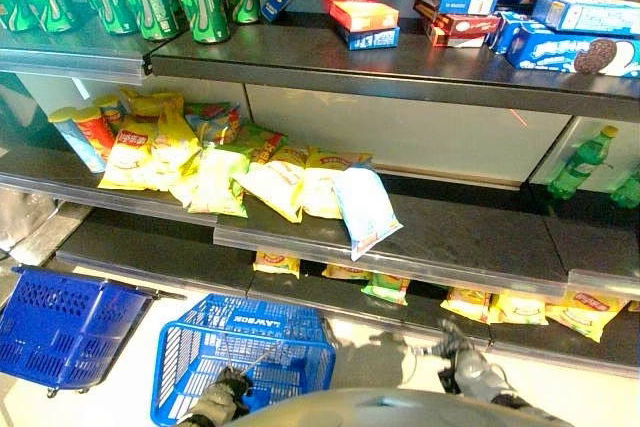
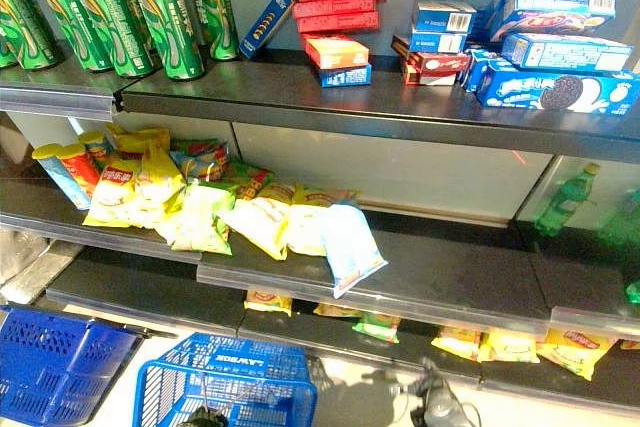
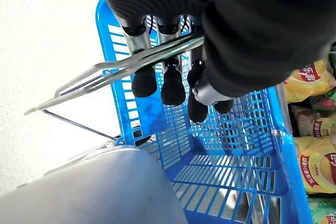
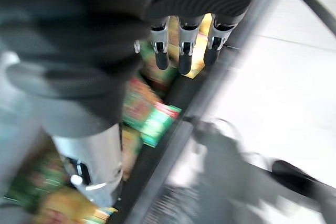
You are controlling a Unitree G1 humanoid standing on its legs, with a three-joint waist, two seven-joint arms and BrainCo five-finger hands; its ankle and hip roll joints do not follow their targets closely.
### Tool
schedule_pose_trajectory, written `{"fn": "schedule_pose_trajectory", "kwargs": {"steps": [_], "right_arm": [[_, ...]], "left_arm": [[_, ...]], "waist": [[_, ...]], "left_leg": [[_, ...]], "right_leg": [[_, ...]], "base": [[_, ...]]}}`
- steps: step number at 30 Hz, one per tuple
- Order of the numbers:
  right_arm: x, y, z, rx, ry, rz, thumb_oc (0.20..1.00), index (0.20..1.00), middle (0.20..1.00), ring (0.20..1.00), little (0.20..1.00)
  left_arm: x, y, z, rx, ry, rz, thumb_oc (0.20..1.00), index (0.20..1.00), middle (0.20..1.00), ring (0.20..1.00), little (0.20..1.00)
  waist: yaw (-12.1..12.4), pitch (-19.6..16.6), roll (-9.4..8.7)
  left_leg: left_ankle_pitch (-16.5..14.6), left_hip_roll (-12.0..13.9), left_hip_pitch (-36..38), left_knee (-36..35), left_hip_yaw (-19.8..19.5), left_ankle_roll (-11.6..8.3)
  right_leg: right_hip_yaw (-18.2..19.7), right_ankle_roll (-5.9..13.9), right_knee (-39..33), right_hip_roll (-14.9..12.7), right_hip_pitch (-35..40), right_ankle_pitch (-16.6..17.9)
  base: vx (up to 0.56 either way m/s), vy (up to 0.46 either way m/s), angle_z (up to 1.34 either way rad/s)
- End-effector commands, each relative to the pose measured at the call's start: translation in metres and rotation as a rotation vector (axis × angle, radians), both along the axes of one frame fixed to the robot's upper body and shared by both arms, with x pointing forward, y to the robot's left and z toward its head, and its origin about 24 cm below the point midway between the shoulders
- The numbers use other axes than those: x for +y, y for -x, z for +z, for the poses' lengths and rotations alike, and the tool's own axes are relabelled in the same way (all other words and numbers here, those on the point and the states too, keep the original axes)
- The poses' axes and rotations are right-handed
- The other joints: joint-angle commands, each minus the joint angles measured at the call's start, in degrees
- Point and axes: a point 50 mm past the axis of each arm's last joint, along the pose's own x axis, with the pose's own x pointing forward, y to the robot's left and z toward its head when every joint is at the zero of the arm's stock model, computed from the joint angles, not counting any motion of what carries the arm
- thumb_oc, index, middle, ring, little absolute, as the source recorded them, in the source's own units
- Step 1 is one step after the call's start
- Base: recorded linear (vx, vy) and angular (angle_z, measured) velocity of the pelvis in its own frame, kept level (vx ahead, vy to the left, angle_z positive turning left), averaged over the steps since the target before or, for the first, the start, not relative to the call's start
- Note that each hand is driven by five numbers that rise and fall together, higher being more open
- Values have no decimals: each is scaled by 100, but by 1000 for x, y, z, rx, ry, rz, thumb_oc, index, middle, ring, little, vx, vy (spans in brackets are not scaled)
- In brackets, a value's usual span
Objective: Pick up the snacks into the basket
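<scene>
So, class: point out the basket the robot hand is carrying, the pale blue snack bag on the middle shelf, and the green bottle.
basket (image 1: pixel 283 329), left eye view, on its front rim.
pale blue snack bag (image 1: pixel 363 207), left eye view, middle of the bag.
green bottle (image 1: pixel 581 163), left eye view, on its body.

dark three-tier shelving (image 1: pixel 400 67) fills the view from 9 to 3 o'clock, pale back panels (image 1: pixel 400 132) between tiers. light floor (image 1: pixel 120 402) at 6 to 8 o'clock. metal price rails (image 1: pixel 400 267) edge each shelf, catching glare.
</scene>
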Motion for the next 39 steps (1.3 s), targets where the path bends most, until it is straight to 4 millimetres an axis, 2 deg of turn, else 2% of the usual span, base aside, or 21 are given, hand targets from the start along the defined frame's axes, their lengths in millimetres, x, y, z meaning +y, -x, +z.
{"fn": "schedule_pose_trajectory", "kwargs": {"steps": [1,2,3,4,5,6,7,8,9,10,11,14,18,22,24,25,28,29,35,36,39], "right_arm": [[-7,-63,61,-339,24,69,1000,1000,1000,1000,1000],[-16,-28,29,-178,26,22,1000,1000,1000,1000,1000],[-16,-29,29,-179,25,22,1000,1000,1000,1000,1000],[-20,-8,11,-79,8,-35,1000,1000,1000,1000,1000],[-20,-8,11,-79,8,-35,1000,1000,1000,1000,1000],[-15,-25,30,-209,-8,-9,1000,1000,1000,1000,1000],[-11,-37,60,-385,-44,30,1000,1000,1000,1000,1000],[-12,-36,60,-383,-43,29,1000,1000,1000,1000,1000],[-12,-38,78,-468,-56,66,1000,1000,1000,1000,1000],[-14,-36,86,-508,-65,74,1000,1000,1000,1000,1000],[-14,-35,86,-507,-65,74,1000,1000,1000,1000,1000],[-12,-34,111,-626,-116,115,1000,1000,1000,1000,1000],[-11,-38,132,-716,-117,146,1000,1000,1000,1000,1000],[-13,-37,149,-795,-129,132,1000,1000,1000,1000,1000],[-14,-37,149,-798,-129,124,1000,1000,1000,1000,1000],[-16,-41,160,-849,-106,123,1000,1000,1000,1000,1000],[-17,-44,166,-882,-116,103,1000,1000,1000,1000,1000],[-19,-49,172,-918,-124,83,1000,1000,1000,1000,1000],[-26,-70,180,-938,-65,67,1000,1000,1000,1000,1000],[-26,-82,181,-929,-40,68,1000,1000,1000,1000,1000],[-29,-99,183,-902,22,89,1000,1000,1000,1000,1000]], "left_arm": [[13,-15,6,-47,-27,92,200,200,200,200,200],[9,-11,4,-54,-3,84,200,200,200,200,200],[9,-11,4,-54,-3,84,200,200,200,200,200],[18,1,3,-8,-43,75,200,200,200,200,200],[18,1,3,-9,-43,75,200,200,200,200,200],[21,-2,5,-24,-58,79,200,200,200,200,200],[22,-3,6,-36,-77,38,200,200,200,200,200],[22,-2,6,-35,-76,37,200,200,200,200,200],[21,-3,6,-45,-76,20,200,200,200,200,200],[23,-2,6,-43,-80,14,200,200,200,200,200],[22,-2,6,-42,-80,13,200,200,200,200,200],[25,0,6,-30,-98,-7,200,200,200,200,200],[23,-6,7,-45,-93,5,200,200,200,200,200],[22,-8,8,-54,-99,-18,200,200,200,200,200],[21,-10,8,-57,-99,-26,200,200,200,200,200],[18,-13,8,-65,-99,-52,200,200,200,200,200],[17,-17,9,-76,-105,-81,200,200,200,200,200],[15,-25,12,-100,-110,-125,200,200,200,200,200],[11,-31,13,-110,-115,-186,200,200,200,200,200],[10,-35,14,-113,-120,-196,200,200,200,200,200],[11,-44,17,-131,-135,-211,200,200,200,200,200]], "waist": [[-22,359,-211],[-15,418,-182],[-17,405,-186],[-19,439,-161],[-19,439,-161],[-31,473,-155],[-62,499,-149],[-56,492,-146],[-80,509,-144],[-98,522,-146],[-96,518,-144],[-132,541,-148],[-152,561,-149],[-157,557,-145],[-166,552,-142],[-167,546,-137],[-156,539,-131],[-156,534,-127],[-103,563,-134],[-71,612,-139],[-16,736,-156]], "left_leg": [[-494,-406,87,12,33,352],[-503,-404,105,12,35,367],[-490,-408,83,12,33,368],[-474,-410,50,12,14,370],[-474,-410,50,12,14,370],[-469,-410,41,12,17,371],[-470,-409,39,12,17,372],[-472,-409,43,12,16,372],[-474,-412,44,12,14,376],[-475,-409,43,12,15,376],[-475,-409,44,12,14,376],[-472,-404,38,12,19,371],[-477,-393,36,12,29,366],[-488,-393,40,12,35,367],[-493,-390,44,12,40,366],[-504,-389,49,12,43,369],[-510,-386,52,12,45,370],[-519,-385,47,12,53,374],[-520,-395,24,12,50,383],[-499,-396,-24,12,51,382],[-453,-408,-128,12,34,386]], "right_leg": [[123,146,101,24,-234,93],[128,151,117,26,-223,86],[127,151,116,23,-243,96],[121,149,119,23,-266,88],[121,149,119,23,-266,88],[113,145,152,24,-284,71],[109,148,173,24,-298,56],[109,148,174,25,-294,54],[105,150,192,23,-296,43],[100,153,199,20,-296,37],[99,153,199,20,-295,35],[76,161,204,20,-304,11],[81,166,207,18,-309,-3],[64,174,200,17,-293,-12],[62,173,199,16,-291,-17],[58,174,193,14,-284,-22],[59,177,182,9,-278,-21],[64,177,161,7,-271,-20],[63,178,134,1,-290,7],[61,182,124,-4,-329,36],[71,187,127,-6,-447,87]], "base": [[0,0,0],[-33,5,-5],[-40,19,-3],[0,0,0],[-27,19,5],[0,0,0],[0,0,0],[8,9,-8],[8,4,-9],[8,4,-9],[0,0,0],[10,1,3],[0,0,0],[0,0,0],[0,0,0],[0,0,0],[0,0,0],[30,4,0],[0,0,0],[-37,7,1],[-67,5,0]]}}
